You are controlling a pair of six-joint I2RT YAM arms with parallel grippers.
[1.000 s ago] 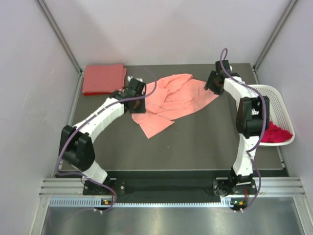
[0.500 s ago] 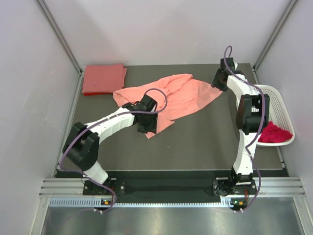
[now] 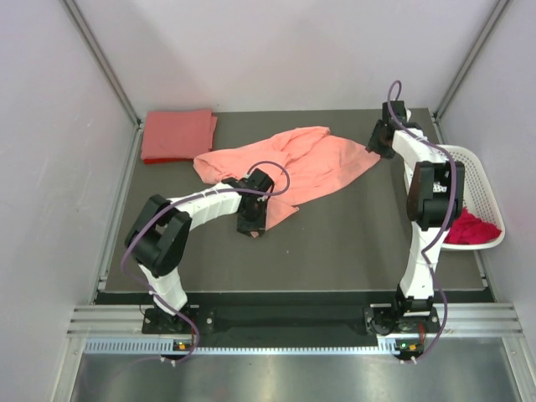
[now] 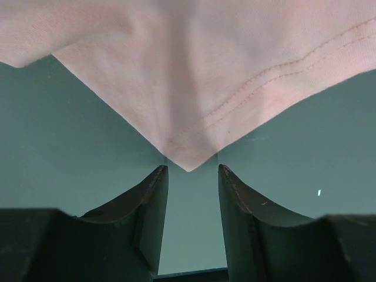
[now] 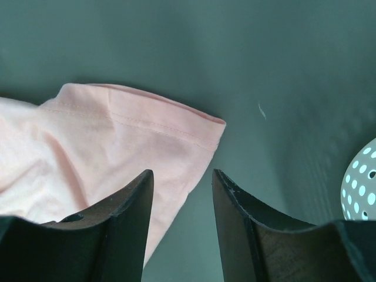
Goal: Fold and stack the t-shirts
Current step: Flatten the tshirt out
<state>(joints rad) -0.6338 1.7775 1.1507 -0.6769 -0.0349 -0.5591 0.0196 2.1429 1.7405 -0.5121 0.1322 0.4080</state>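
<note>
The salmon-pink t-shirt (image 3: pixel 297 161) lies crumpled and partly spread across the middle of the table. My left gripper (image 3: pixel 253 231) sits at its near corner. In the left wrist view the jaws (image 4: pixel 191 170) stand open, and the shirt's pointed corner (image 4: pixel 188 158) just reaches the gap between the tips. My right gripper (image 3: pixel 378 145) hovers open over the shirt's right sleeve (image 5: pixel 141 135), with the hem edge between its fingers (image 5: pixel 183 173). A folded coral-red t-shirt (image 3: pixel 176 134) rests at the back left. The magenta-red t-shirt (image 3: pixel 469 228) lies bunched in the basket.
The white perforated basket (image 3: pixel 479 164) stands at the right table edge, close to the right arm; its rim shows in the right wrist view (image 5: pixel 361 182). The dark table (image 3: pixel 352 243) is walled by pale panels on the left, back and right.
My left gripper has swung from the back near the folded tee down to the pink shirt's near corner. The shirt's left part now lies spread out. The right gripper has shifted slightly back and right.
</note>
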